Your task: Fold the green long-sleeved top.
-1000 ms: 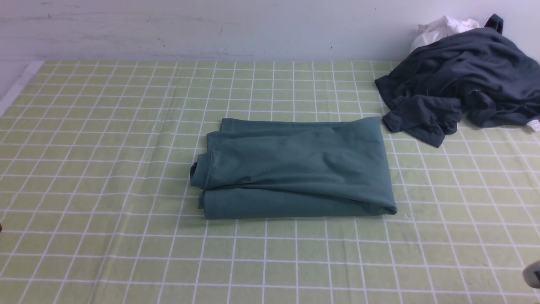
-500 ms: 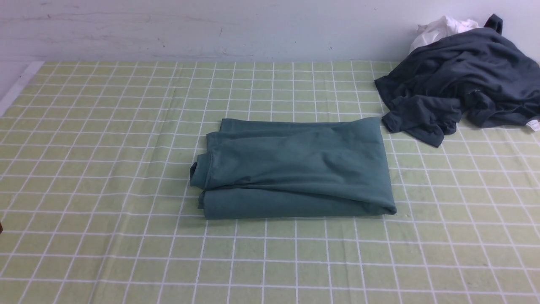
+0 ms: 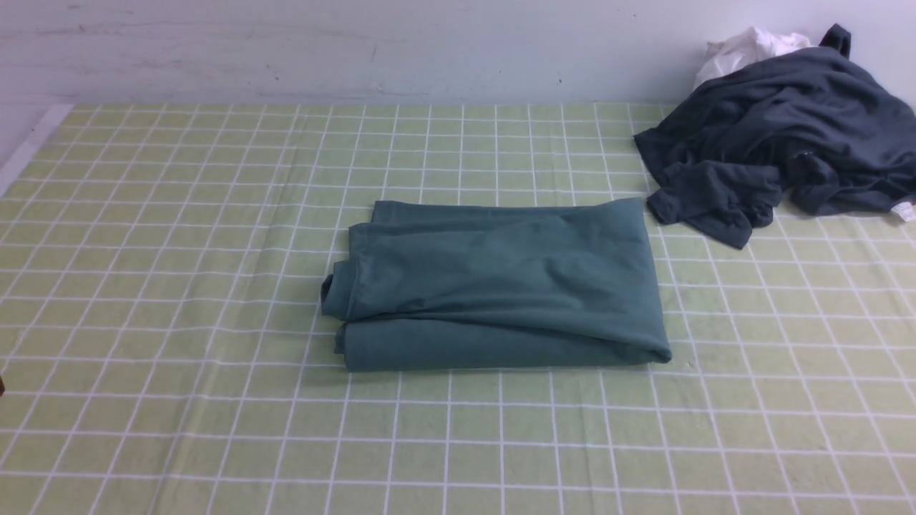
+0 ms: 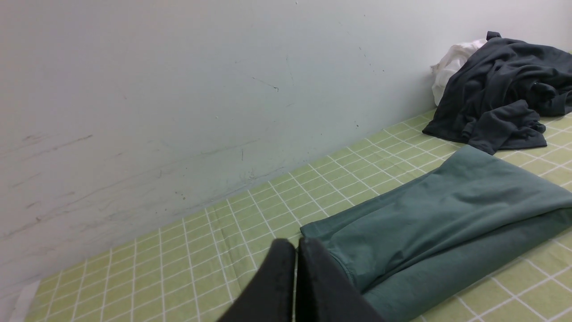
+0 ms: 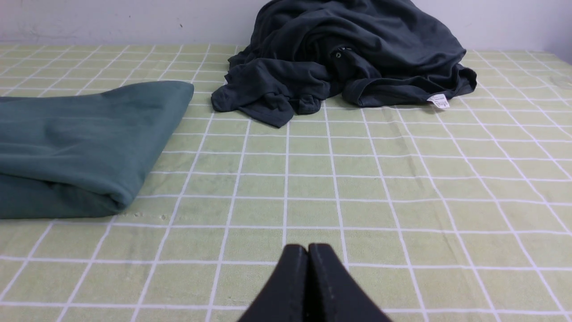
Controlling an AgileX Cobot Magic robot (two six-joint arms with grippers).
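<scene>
Green long-sleeved top [image 3: 497,282] lies folded into a rectangle at the centre of the table [image 3: 143,286]. Dark grey garment [image 3: 776,136] heaped far right. Left fingers [image 4: 286,277] and right fingers [image 5: 297,277] pressed together, empty.

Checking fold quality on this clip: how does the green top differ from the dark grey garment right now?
The green long-sleeved top lies folded in a rough, uneven rectangle; the dark grey garment is a crumpled heap. The top sits mid-table, the grey one far right against the wall. Both rest untouched on the checked cloth.
</scene>
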